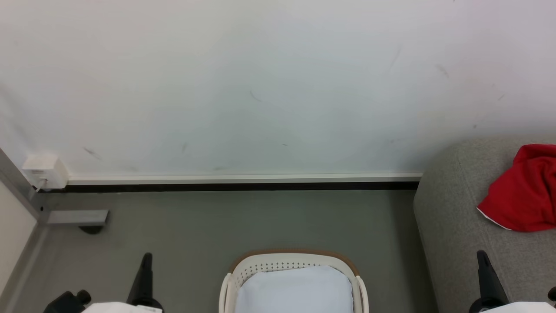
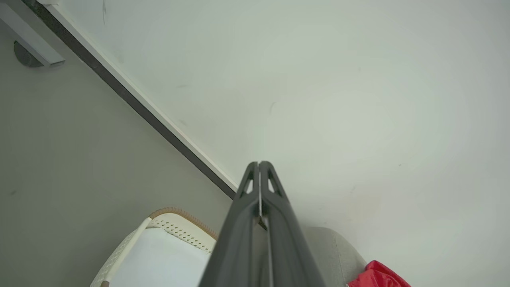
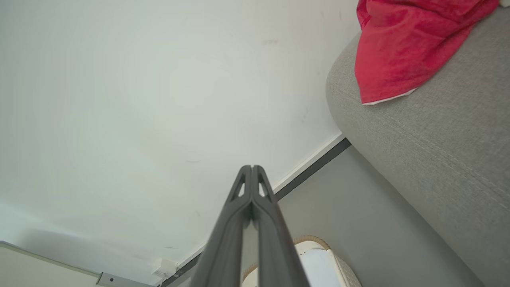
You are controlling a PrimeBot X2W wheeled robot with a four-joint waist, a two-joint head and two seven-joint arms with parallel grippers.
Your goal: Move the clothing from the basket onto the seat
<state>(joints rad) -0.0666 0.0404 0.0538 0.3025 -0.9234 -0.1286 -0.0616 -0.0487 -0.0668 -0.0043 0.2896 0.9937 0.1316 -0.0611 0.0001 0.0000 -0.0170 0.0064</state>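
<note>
In the head view, the red garment is being carried by the grey sofa at the right edge. It is lying bunched on the upholstery with a thin white trim showing along its lower edge, and nothing is gripping it. The white laundry basket is being seen at the bottom centre on the grey floor, near the sofa but apart from it. A pale white-blue cloth is being held inside it, and no red is being shown there. From this the transfer is being judged as done. The left gripper and the right gripper are being held low at either side, fingers pointing up, touching nothing. This is being read as a resting pose.

In the left wrist view, the left gripper is being kept with its two dark fingers pressed together, tips meeting and nothing between them, aimed at the white wall. The basket with its pale cloth is being shown to one side below, and a corner of the garment on the sofa to the other.

In the right wrist view, the right gripper is likewise being held closed on nothing. The garment is being draped over the sofa's rounded edge, well apart from the fingers, so it is being supported by the cushion alone. The basket's rim is being glimpsed beside the fingers.
</note>
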